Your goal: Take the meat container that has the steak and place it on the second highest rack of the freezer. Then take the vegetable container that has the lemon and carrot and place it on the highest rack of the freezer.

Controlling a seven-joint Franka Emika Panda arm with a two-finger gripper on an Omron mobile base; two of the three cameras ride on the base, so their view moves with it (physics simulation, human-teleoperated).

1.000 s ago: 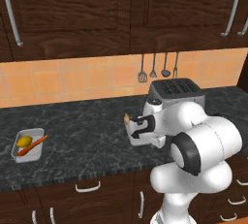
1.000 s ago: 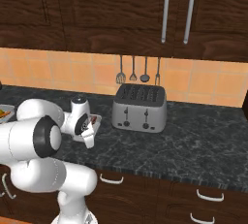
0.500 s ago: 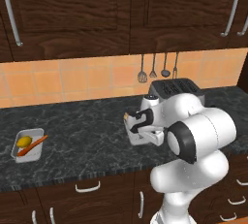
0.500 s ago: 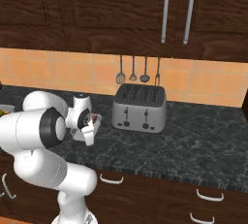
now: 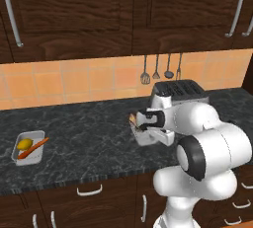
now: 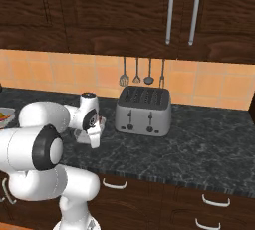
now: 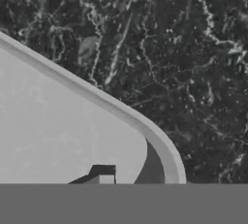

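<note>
Left base view: we see the pincer [image 5: 140, 129] at frame centre by the meat container [image 5: 148, 136]; vegetable container [image 5: 27, 149] sits lower left.

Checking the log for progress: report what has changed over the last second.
Little has changed. The arm's elbow swung up and then sank a bit lower, while the gripper moved slightly up and to the right at the meat container; whether the jaws grip it cannot be told. The vegetable container with lemon and carrot, and the toaster, stayed put.
</note>
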